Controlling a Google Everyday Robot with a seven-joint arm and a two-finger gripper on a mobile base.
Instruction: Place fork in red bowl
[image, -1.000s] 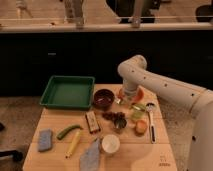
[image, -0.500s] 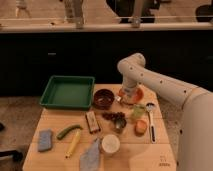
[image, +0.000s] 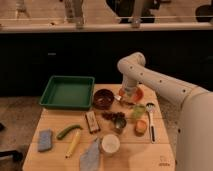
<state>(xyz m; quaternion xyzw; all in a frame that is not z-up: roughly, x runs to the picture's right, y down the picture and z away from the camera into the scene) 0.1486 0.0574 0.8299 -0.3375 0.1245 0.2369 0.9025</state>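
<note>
The red bowl (image: 138, 94) sits at the back right of the wooden table (image: 55, 120), mostly covered by my arm. My gripper (image: 125, 98) hangs down from the bent white arm over the bowl's left rim, between it and the maroon bowl (image: 103, 98). A thin silvery piece, the fork (image: 120, 100) as far as I can tell, shows at the gripper's lower end by that rim. I cannot tell whether it is held or resting.
A green tray (image: 67, 92) stands at the back left. A pale-headed utensil (image: 151, 122), orange fruit (image: 141, 126), green fruit (image: 138, 111), dark cluster (image: 113, 116), brown bar (image: 92, 121), white cup (image: 110, 143), grey cloth (image: 91, 154), banana (image: 73, 143), green vegetable (image: 69, 131) and blue sponge (image: 45, 140) crowd the table.
The arm has shifted slightly to the left. The gripper stays low over the red bowl's left rim. Nothing else on the table has moved.
</note>
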